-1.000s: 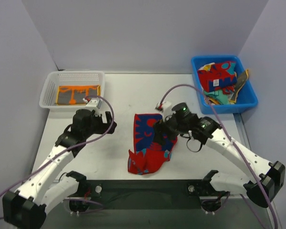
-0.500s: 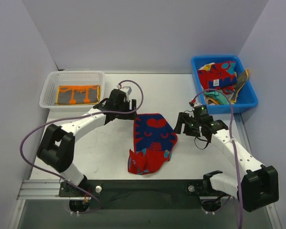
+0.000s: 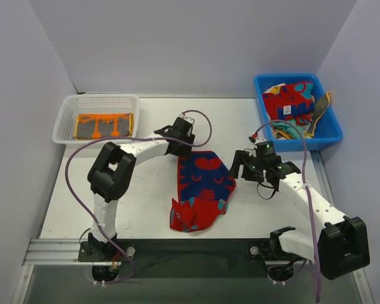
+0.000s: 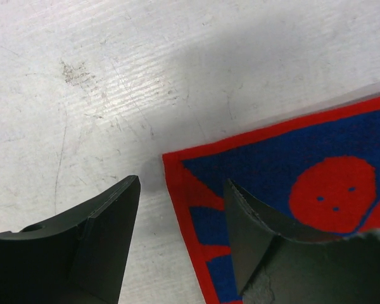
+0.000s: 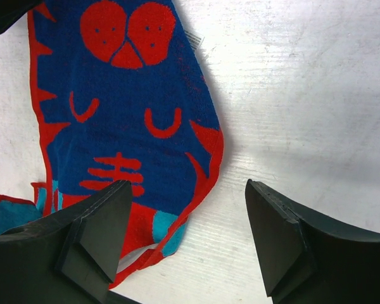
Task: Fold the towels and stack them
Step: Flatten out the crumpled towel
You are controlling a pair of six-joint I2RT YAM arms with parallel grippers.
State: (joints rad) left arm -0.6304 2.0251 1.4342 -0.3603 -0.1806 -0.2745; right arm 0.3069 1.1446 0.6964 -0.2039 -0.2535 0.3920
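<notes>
The red-and-blue patterned cloth towel (image 3: 201, 180) is lying in the middle of the white bench (image 3: 149, 190), its near end bunched. The left gripper (image 4: 180, 190) is straddling its far-left corner, jaws apart. The right gripper (image 5: 189, 190) is hovering released over its right edge. Spreading seems to be underway; the next move calls for pinching the corner.

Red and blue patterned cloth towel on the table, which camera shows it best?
The top external view: the red and blue patterned cloth towel lies whole there, far end flat, near end rumpled. The left wrist view shows only one corner; the right wrist view shows a larger, cropped part.
</notes>
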